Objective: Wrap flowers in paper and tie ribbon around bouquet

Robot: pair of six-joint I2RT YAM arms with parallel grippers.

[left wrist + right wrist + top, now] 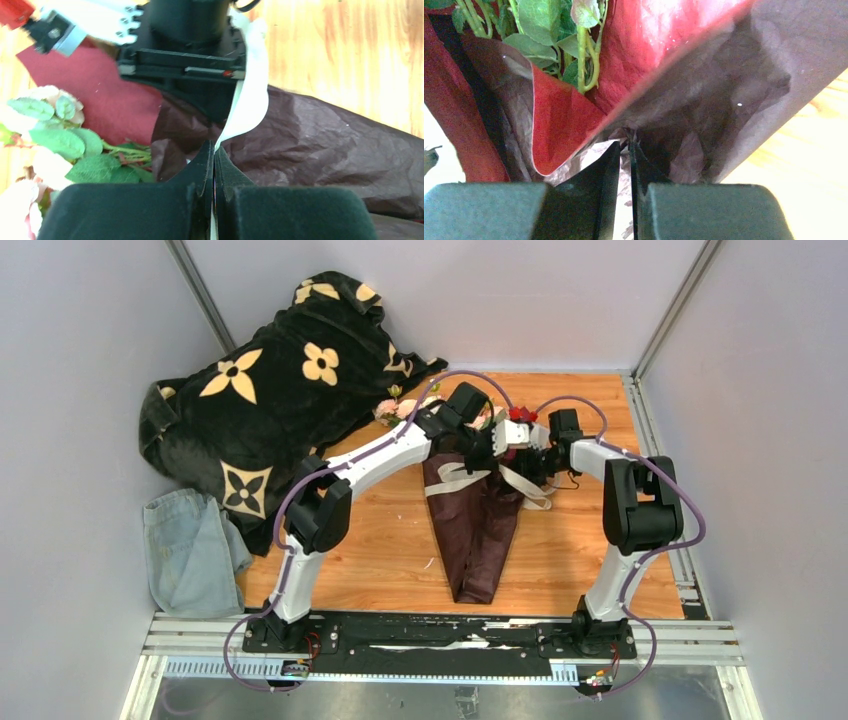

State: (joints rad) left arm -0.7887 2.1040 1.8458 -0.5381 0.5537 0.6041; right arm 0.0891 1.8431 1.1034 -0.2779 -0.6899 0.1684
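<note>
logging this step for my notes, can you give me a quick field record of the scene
left gripper: shut on the ribbon
right gripper: slightly open, holding nothing
flowers: inside the paper, heads at the far end
paper: cone lying on the table
ribbon: draped across the cone
left side: black blanket, denim cloth

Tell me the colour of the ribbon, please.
Cream-white. The ribbon shows best in the left wrist view, against the dark paper.

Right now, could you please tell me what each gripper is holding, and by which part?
The left gripper pinches the ribbon partway along its strip; the right gripper holds nothing.
</note>
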